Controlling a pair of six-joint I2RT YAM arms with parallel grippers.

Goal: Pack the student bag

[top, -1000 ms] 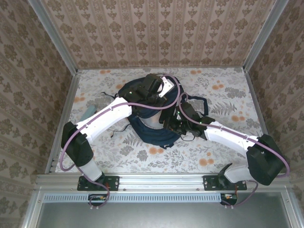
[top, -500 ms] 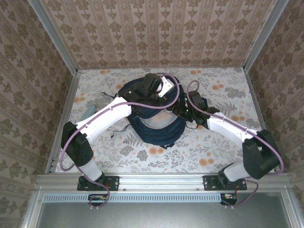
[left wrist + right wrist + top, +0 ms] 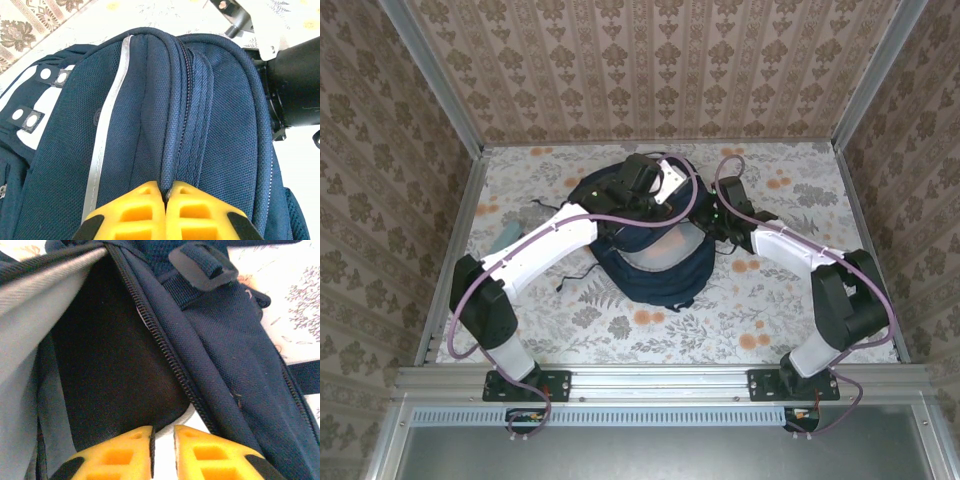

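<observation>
The student bag (image 3: 215, 125) is coarse, matt navy woven cloth. Just ahead of the left gripper (image 3: 165, 189), whose fingers (image 3: 135, 212) are matt yellow moulded plastic, runs a smooth, silvery stripe (image 3: 106, 130). Above the right gripper (image 3: 162, 432) lie a toothed black zip (image 3: 163, 347), smooth grey lining (image 3: 30, 307) and a dull black plastic buckle (image 3: 202, 265).
</observation>
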